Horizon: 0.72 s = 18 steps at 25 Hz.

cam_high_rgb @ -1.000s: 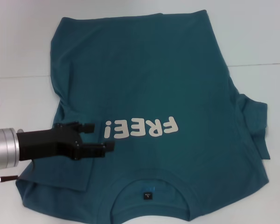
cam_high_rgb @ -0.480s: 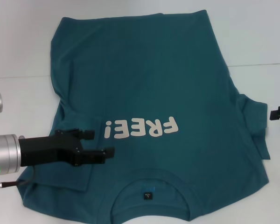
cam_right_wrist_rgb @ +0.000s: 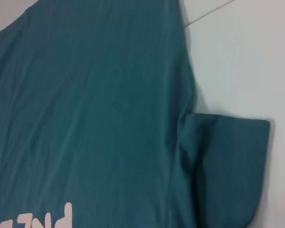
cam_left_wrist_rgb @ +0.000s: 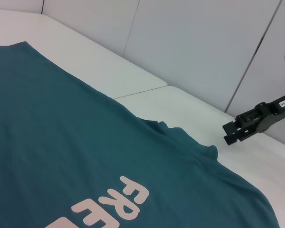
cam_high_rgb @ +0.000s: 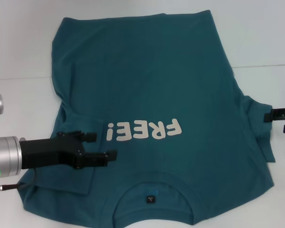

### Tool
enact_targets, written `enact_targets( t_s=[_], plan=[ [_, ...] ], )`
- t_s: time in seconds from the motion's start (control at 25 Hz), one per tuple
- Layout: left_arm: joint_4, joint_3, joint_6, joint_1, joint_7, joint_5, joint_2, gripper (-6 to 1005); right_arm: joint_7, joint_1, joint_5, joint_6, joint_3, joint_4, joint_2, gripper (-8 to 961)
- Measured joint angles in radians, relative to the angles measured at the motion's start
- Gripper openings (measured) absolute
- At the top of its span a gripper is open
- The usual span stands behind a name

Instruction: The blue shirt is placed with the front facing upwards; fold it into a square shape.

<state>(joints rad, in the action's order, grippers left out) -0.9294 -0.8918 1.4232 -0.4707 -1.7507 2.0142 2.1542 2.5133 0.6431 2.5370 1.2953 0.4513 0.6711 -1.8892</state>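
Blue shirt (cam_high_rgb: 147,85) reads "FREE!" (cam_high_rgb: 143,130); left claw (cam_high_rgb: 100,146) beside lettering.

Bare table (cam_high_rgb: 19,42) around blue shirt (cam_high_rgb: 147,80)

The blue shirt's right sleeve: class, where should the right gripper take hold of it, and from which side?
Probably grip the sleeve's outer hem, coming in from the robot's right. It lies flat past the blue shirt's body, and the right gripper hovers beside it, open.

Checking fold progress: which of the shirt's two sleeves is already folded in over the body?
The left sleeve, under the left claw: it lies on the shirt. The right sleeve still sticks out by the right claw.
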Motion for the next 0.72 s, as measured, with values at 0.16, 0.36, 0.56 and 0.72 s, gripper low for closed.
enact_targets(
  t_s=[0.16, 0.36, 0.56, 0.72],
  plan=[
    [0.0, -0.001, 0.0, -0.001, 0.0, 0.0, 0.0, 941, 0.001, 0.008, 0.0, -0.027, 0.014, -0.018, -0.004, 882],
    [0.0, -0.001, -0.001, -0.001, 0.0, 0.001, -0.001, 940, 0.001, 0.012, 0.007, -0.052, 0.018, -0.033, -0.005, 882],
    [0.0, 0.0, -0.002, 0.0, 0.0, 0.003, -0.001, 939, 0.003, 0.012, 0.007, -0.078, 0.025, -0.048, -0.006, 882],
    [0.001, -0.002, -0.002, 0.0, 0.001, 0.004, -0.001, 938, -0.001, 0.018, 0.007, -0.097, 0.029, -0.07, -0.008, 882]
  ],
)
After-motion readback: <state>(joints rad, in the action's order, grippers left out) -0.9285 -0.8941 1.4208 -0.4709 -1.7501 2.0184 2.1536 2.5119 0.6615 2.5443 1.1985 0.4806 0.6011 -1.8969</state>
